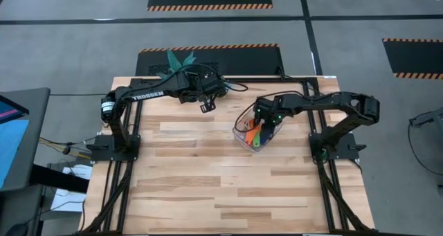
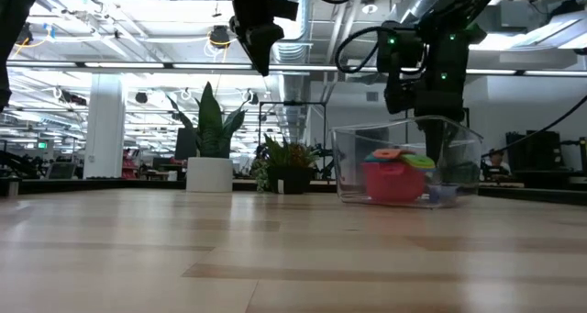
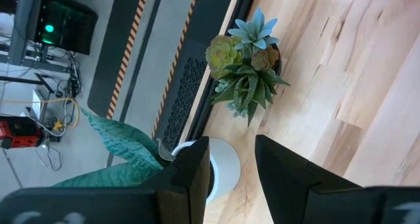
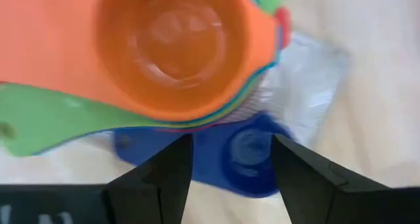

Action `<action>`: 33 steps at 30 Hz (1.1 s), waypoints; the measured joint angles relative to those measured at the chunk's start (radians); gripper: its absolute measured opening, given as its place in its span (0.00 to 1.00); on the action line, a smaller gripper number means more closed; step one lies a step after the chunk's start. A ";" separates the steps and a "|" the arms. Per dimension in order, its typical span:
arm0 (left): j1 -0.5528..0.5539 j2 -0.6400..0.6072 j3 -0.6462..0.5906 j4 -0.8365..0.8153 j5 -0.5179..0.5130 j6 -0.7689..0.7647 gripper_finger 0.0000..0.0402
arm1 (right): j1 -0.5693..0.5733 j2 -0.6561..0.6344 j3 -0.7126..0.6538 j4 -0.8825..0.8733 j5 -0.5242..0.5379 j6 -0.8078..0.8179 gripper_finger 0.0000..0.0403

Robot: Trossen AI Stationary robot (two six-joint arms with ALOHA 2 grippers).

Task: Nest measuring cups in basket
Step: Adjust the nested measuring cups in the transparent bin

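In the clear basket (image 1: pixel 243 129) sit nested measuring cups (image 2: pixel 396 173), orange topmost, beneath the right gripper (image 4: pixel 231 178), fingers apart.

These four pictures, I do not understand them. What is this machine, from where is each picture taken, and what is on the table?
It is a robot with two dark arms at a wooden table; each arm ends in a two-finger gripper. One picture looks straight down from above, one looks level across the tabletop, and two come from cameras on the arms' wrists.

On the table stands a clear basket holding nested measuring cups: an orange cup on top, green and red below it, and a dark blue cup beside the stack.

The right gripper hangs just above the basket, fingers open, holding nothing. The left gripper waits raised near the far edge, fingers apart and empty, above a white pot and a small plant.
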 joint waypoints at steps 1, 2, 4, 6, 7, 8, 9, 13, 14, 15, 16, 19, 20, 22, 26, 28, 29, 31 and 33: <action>0.000 0.000 0.000 0.000 0.000 0.003 0.28 | -0.002 0.000 0.000 0.000 0.021 -0.027 0.56; 0.000 0.000 0.000 0.000 0.000 0.003 0.28 | -0.008 0.000 0.000 0.000 0.043 -0.052 0.56; 0.000 0.000 0.000 0.000 0.000 0.003 0.28 | -0.023 0.000 0.000 -0.001 0.069 -0.103 0.56; 0.000 0.000 0.000 0.000 0.000 0.004 0.28 | -0.040 0.000 0.000 -0.006 0.073 -0.185 0.56; 0.000 0.000 0.000 0.000 0.000 0.004 0.28 | -0.049 0.000 0.000 -0.008 0.072 -0.239 0.56; 0.000 0.000 0.000 0.000 0.000 0.004 0.28 | -0.056 0.000 0.000 -0.009 0.074 -0.299 0.56; 0.000 0.000 0.000 0.000 0.000 0.004 0.28 | -0.062 0.000 0.000 -0.009 0.078 -0.364 0.55; 0.000 0.000 0.000 0.000 0.000 0.004 0.28 | -0.085 0.000 0.000 -0.008 0.087 -0.556 0.55; 0.000 0.000 0.000 0.000 0.000 0.002 0.28 | -0.089 0.000 0.000 -0.006 0.088 -0.569 0.55; 0.000 0.000 0.000 0.000 0.000 0.000 0.28 | -0.091 0.000 0.000 -0.004 0.087 -0.571 0.55; 0.000 0.000 0.000 0.000 0.000 -0.003 0.28 | -0.091 0.000 0.000 -0.001 0.087 -0.572 0.55; 0.000 0.001 0.000 0.000 0.003 -0.005 0.28 | -0.090 0.000 0.000 -0.002 0.086 -0.572 0.55; 0.000 0.002 0.000 0.001 0.003 -0.005 0.28 | -0.090 0.000 0.000 -0.003 0.086 -0.572 0.55; 0.000 0.002 -0.008 0.022 0.002 -0.005 0.28 | -0.088 0.000 0.000 -0.017 0.086 -0.572 0.55; 0.004 0.005 -0.027 0.042 0.011 -0.003 0.28 | -0.066 0.000 0.001 -0.051 0.140 -0.642 0.55; 0.005 0.003 -0.038 0.059 0.011 0.007 0.28 | -0.053 0.000 0.002 -0.055 0.195 -0.716 0.55; 0.005 0.003 -0.045 0.067 0.016 0.010 0.28 | -0.047 0.000 0.005 -0.054 0.216 -0.747 0.55; 0.006 0.006 -0.053 0.069 0.026 0.010 0.28 | -0.037 0.000 0.015 -0.032 0.242 -0.802 0.55; 0.006 0.005 -0.052 0.076 0.025 0.006 0.28 | -0.032 0.000 0.016 0.009 0.241 -0.848 0.55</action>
